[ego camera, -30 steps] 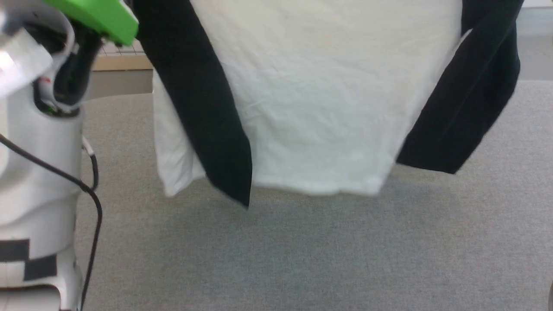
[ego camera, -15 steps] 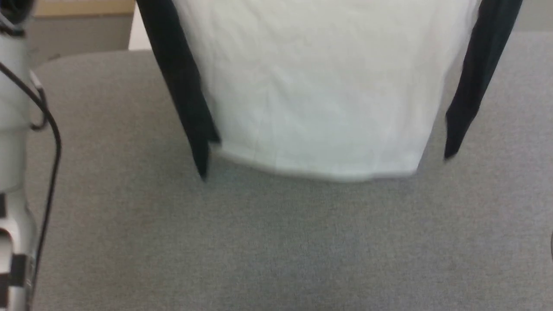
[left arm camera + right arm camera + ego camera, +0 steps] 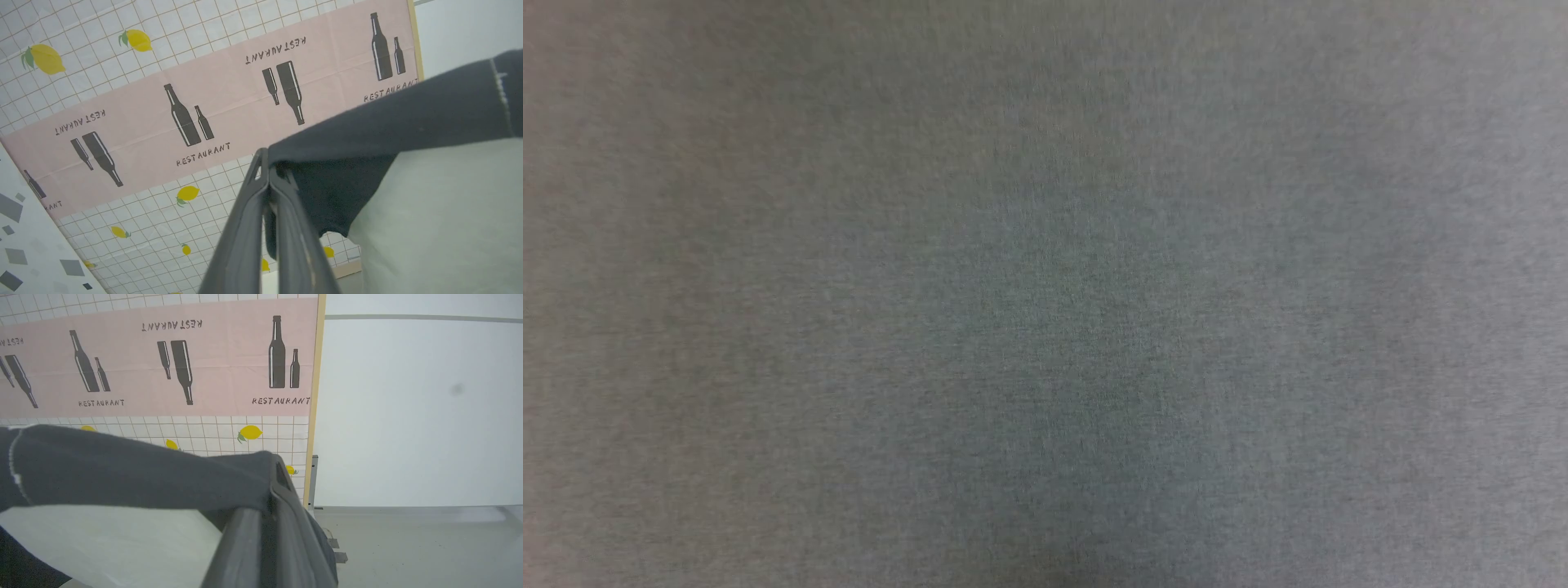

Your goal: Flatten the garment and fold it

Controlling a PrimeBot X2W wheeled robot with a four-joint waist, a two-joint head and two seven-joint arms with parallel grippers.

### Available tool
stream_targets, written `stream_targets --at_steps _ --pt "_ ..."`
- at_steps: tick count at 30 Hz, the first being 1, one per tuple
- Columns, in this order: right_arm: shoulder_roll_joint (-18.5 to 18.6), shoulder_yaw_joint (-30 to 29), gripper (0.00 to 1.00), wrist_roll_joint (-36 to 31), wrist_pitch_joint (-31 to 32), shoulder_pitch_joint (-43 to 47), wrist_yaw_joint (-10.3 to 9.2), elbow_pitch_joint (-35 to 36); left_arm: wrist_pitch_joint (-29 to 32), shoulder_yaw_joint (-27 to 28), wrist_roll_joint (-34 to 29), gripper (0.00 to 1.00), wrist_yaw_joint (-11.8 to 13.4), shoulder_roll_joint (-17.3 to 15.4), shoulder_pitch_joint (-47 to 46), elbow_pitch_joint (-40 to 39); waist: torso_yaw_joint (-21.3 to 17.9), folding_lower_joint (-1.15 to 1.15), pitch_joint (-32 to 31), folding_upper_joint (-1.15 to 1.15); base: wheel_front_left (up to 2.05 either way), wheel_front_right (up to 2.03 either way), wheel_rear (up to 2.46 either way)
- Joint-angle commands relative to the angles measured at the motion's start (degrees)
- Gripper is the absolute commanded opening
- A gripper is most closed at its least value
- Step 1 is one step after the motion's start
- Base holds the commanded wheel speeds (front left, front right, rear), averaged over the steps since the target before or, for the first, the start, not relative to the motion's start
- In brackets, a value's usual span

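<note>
Before the pink bottle-printed banner [image 3: 135, 122], the garment [image 3: 408, 118] hangs stretched between both arms; the left end effector [image 3: 266, 165] is clamped tight on one black shoulder edge; the right end effector [image 3: 278, 473] is pinched on the other edge; the white body hangs beneath the black band; the head camera looks at the grey table [image 3: 1045, 294].

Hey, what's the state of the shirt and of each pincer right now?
garment: held up, unfolded, black top edge stretched, white body hanging below.
left pincer: shut on the garment's black fabric.
right pincer: shut on the garment's black fabric.
</note>
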State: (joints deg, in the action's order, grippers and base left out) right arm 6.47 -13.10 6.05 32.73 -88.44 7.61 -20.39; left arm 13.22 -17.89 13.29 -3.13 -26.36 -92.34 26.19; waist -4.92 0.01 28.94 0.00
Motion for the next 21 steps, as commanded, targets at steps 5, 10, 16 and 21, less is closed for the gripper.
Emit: stream_targets --at_steps 5,10,16,21 --pt "-0.7 -0.4 0.0 -0.1 -5.5 -0.3 -0.12 -5.5 -6.5 -0.4 -0.3 0.0 0.6 0.4 0.0 6.3 0.0 -0.01 9.5 0.0 0.0 0.0 0.0" --pt "0.5 1.0 0.0 2.8 -6.7 3.7 -0.12 -6.4 -10.2 -0.3 2.0 0.0 -0.8 1.4 3.2 9.8 1.3 -0.01 9.1 0.0 0.0 0.0 0.0" --pt "3.1 4.4 0.0 9.9 -7.8 13.1 -0.12 -4.5 -13.7 -0.8 5.2 0.0 -2.4 2.1 10.9 10.7 3.0 -0.01 4.5 0.0 0.0 0.0 0.0" --pt "5.6 7.1 0.0 17.3 -8.8 26.6 -0.12 0.5 -17.0 1.5 10.0 0.0 -2.2 3.0 22.9 6.1 4.6 -0.01 -1.9 0.0 0.0 0.0 0.0"
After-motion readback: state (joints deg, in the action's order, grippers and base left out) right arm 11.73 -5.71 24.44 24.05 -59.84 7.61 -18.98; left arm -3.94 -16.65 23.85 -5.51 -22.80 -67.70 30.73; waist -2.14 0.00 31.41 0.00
